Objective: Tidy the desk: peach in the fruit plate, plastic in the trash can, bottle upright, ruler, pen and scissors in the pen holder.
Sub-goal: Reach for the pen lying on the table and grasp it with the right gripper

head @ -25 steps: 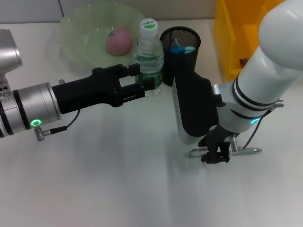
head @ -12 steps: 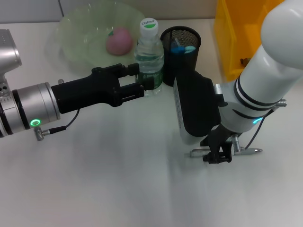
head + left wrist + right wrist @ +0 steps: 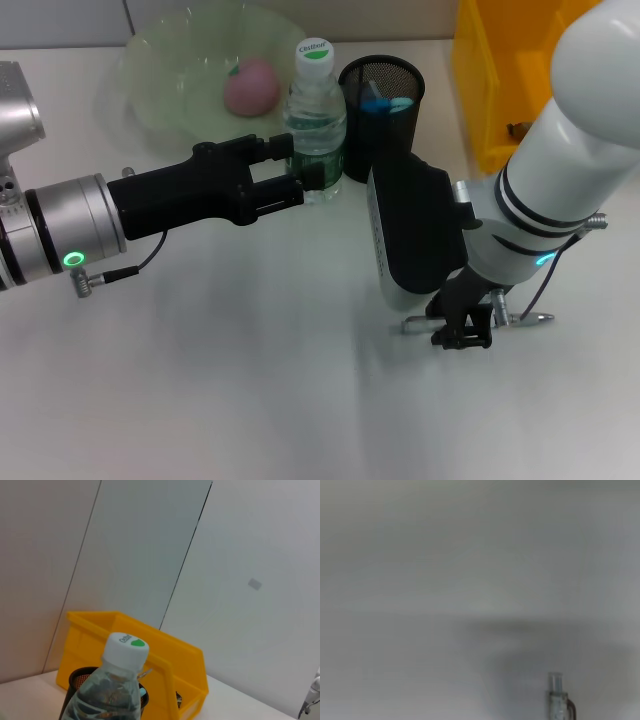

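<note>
The clear bottle (image 3: 316, 120) with a white and green cap stands upright beside the black mesh pen holder (image 3: 381, 104), which holds blue items. My left gripper (image 3: 305, 168) reaches in from the left at the bottle's lower part, open, its fingertips (image 3: 318, 181) in front of the bottle. The left wrist view shows the bottle (image 3: 119, 680) close up. A silver pen (image 3: 525, 319) lies flat on the desk. My right gripper (image 3: 462, 330) is down on the pen's middle. The pink peach (image 3: 251, 87) rests in the pale green fruit plate (image 3: 160, 75).
The yellow trash can (image 3: 495, 70) stands at the back right, close behind my right arm, and appears in the left wrist view as the yellow trash can (image 3: 170, 665). Bare white desk spreads in front of both arms.
My right gripper has barely moved over the pen. The pen, the bottle and the left arm have not moved.
</note>
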You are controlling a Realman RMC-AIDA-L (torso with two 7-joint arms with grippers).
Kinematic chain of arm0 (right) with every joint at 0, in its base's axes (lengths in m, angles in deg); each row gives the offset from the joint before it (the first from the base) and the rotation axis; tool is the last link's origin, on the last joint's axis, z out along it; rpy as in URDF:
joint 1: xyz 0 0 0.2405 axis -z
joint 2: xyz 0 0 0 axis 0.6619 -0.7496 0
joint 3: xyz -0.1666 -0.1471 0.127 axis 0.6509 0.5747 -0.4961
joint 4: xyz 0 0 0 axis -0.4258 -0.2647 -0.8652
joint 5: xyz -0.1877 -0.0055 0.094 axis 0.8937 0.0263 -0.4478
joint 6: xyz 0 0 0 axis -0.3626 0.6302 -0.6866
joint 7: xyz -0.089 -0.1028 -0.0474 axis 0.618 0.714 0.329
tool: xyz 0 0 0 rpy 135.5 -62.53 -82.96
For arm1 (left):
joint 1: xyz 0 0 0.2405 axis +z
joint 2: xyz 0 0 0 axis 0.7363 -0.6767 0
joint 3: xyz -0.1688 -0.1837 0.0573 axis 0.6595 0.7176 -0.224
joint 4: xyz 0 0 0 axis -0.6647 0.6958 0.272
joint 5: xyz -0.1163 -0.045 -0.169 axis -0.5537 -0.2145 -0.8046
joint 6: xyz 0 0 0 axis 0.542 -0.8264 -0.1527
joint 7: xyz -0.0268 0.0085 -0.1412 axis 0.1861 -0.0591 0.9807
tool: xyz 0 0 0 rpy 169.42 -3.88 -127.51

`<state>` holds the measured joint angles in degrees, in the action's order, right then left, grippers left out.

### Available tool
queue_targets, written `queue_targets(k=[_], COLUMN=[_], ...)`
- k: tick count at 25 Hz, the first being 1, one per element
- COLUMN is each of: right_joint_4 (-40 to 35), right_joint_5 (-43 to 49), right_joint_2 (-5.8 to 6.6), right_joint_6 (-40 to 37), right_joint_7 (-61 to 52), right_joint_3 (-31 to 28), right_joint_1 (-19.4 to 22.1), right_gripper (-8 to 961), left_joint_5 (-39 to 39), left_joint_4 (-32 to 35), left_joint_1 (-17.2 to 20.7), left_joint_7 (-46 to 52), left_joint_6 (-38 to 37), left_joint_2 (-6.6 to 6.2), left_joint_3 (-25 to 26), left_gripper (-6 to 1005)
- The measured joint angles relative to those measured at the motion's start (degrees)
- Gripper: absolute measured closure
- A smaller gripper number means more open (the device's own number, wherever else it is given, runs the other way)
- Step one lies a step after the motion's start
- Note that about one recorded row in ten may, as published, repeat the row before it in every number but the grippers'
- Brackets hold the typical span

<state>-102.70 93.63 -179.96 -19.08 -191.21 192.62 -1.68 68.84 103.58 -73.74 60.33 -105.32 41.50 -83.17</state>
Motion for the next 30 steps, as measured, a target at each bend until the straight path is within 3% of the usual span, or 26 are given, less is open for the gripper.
queue_targets(k=[20,30], right_joint_4=[-0.5,-5.5], right_joint_5=[0.0,-0.3], right_joint_2=[0.00,0.00], right_joint_6=[0.0,-0.1], right_joint_7=[-0.2,-0.7], right_joint_3=[0.2,-2.0], right_joint_1=[0.0,2.1], right_gripper=[754,752], left_joint_5=[-0.1,-0.1], left_joint_4=[0.0,0.0], left_joint_1=[0.1,0.3], left_joint_7=[0.0,0.0], left_joint_6=[0.0,0.0], left_joint_2=[0.00,0.00], left_joint_3=[0.0,0.0], left_gripper=[255,250])
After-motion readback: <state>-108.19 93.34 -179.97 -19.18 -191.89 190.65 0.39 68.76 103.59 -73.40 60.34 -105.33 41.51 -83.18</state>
